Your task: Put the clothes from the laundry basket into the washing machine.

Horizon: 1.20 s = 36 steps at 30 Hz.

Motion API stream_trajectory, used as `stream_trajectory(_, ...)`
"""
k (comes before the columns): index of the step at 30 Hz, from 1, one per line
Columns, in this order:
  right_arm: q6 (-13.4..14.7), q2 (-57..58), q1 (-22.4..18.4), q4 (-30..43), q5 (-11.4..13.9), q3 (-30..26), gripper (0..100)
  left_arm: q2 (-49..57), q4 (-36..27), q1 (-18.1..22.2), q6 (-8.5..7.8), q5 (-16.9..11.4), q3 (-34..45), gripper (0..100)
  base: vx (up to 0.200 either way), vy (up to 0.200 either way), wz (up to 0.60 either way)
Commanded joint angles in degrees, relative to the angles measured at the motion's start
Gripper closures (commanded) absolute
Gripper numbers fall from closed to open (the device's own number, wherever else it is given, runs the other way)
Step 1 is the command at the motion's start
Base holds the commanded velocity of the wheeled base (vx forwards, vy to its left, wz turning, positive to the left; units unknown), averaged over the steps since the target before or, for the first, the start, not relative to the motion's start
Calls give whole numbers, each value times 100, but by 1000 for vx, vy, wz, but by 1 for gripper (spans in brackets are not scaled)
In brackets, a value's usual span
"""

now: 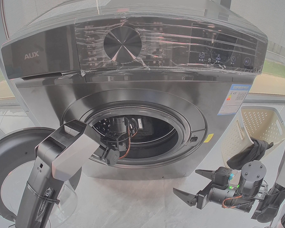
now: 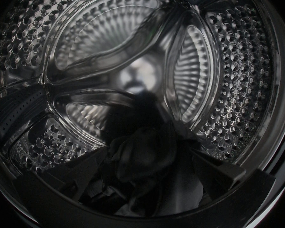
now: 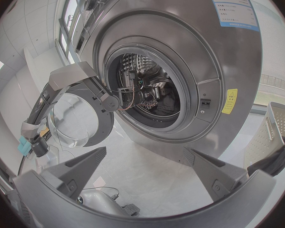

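I am looking at the washing machine (image 1: 47, 95) with its round door (image 1: 9, 162) swung wide open to the left, lying out beside my left arm. My left hand (image 2: 147, 149) is sitting inside the drum (image 2: 240, 79), past the rim of the opening. Its fingers (image 2: 82, 171) are spread apart and gripping nothing. A heap of dark clothes (image 2: 142, 168) is lying on the drum's bottom between those fingers and just beyond them, so bunched that I cannot tell which way its long axis is running. The perforated drum wall is curving around the hand on every side, and the rim of the opening is ringing the arm behind it. My right hand (image 1: 186, 181) is hovering low over the floor (image 1: 133, 203) in front of the machine's lower right corner, with its jaws apart and holding nothing. It is pointing leftward across the machine's front. The laundry basket (image 1: 262, 121) is standing upright at the machine's right side with its mouth facing up. A dark garment (image 1: 250, 154) is hanging over the basket's near rim, its length running from the right part of the rim down and left, and ending near the right hand's wrist. A stretch of pale floor is lying between the right hand and the machine's opening, with the door's edge bounding it on the left.
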<state>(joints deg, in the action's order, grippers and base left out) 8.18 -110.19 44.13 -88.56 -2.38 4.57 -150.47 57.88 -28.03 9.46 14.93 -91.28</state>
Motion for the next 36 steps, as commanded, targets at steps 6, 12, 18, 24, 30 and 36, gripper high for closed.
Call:
stream_trajectory(6,-1,6,-1,-3,9,-35,0,290,21,-256,-102,1,585,0,0,0,0)
stream_trajectory(12,-1,6,-1,-3,9,-44,0,984,4,-625,-208,-113,1763,0,0,0,0)
stream_trajectory(18,8,6,34,-12,9,-53,0,1459,118,-775,-304,-237,2791,0,0,0,0)
stream_trajectory(24,8,15,69,-3,0,-106,0,1854,496,-959,-322,-237,3697,0,0,0,0)
stream_trajectory(30,8,24,96,-12,9,-167,0,2408,988,-1337,-304,-237,4760,0,0,0,0)
stream_trajectory(36,-45,235,359,-12,18,-290,0,2971,1771,-1759,-278,-237,5727,0,0,0,0)
